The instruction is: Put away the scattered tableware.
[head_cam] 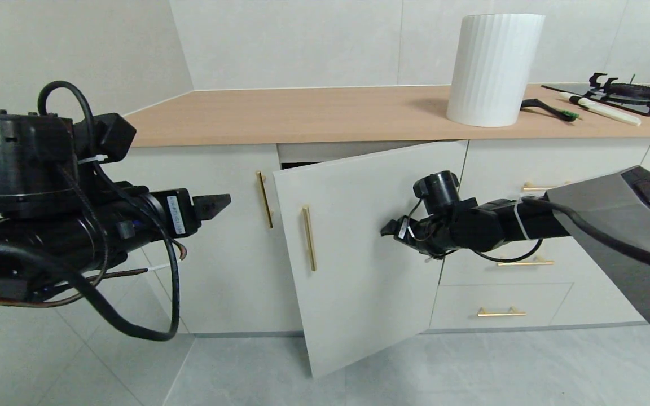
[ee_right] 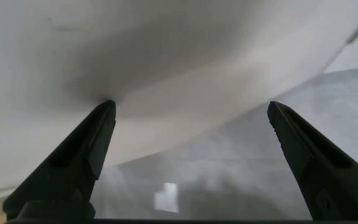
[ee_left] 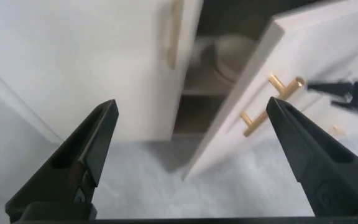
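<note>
Lying flat on the wooden bench point(head_cam: 302, 115) beside the hob point(head_cam: 632, 90): a long white-handled utensil point(head_cam: 601, 108) and a black-handled utensil point(head_cam: 548, 107), just right of a tall ribbed white container point(head_cam: 494, 67). Below, a pale cabinet door point(head_cam: 359, 265) standing open above grey floor tiles. Left tool point(ee_left: 191, 109) spread wide, grasping nothing. Right tool point(ee_right: 191, 109) likewise released, close against that door.

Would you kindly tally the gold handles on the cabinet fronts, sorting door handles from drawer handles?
Door handles: 2
Drawer handles: 3
Total: 5
</note>
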Motion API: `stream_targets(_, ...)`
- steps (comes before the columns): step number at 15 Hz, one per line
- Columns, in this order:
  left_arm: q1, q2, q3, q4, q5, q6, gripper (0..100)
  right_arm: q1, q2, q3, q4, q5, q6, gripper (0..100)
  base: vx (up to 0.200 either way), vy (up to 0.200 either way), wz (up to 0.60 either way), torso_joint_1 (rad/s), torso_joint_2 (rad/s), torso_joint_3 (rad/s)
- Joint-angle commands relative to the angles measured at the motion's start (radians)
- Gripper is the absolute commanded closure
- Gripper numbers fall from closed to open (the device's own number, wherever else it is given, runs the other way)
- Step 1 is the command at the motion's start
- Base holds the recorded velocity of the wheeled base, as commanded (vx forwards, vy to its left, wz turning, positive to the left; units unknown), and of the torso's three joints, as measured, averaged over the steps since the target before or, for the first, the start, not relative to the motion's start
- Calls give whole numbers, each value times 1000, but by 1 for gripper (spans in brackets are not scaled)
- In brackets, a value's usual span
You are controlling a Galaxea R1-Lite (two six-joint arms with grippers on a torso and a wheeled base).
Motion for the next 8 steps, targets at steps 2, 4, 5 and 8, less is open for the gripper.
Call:
stream_targets(2, 9, -29, -4, -1, 1, 1, 0, -12, 60, -77, -30, -25, 59, 0, 0, 0, 0, 0, 0, 0)
stream_targets(4, 9, -27, -2, -1, 1, 1, 0, -23, 98, -137, -50, -82, 101, 0, 0, 0, 0, 0, 0, 0)
stream_targets(5, 9, -27, -2, -1, 1, 1, 0, -24, 103, -149, -50, -91, 105, 0, 0, 0, 0, 0, 0, 0)
stream_targets(8, 7, -21, 0, -1, 1, 1, 0, -43, 131, -210, -56, -117, 139, 0, 0, 0, 0, 0, 0, 0)
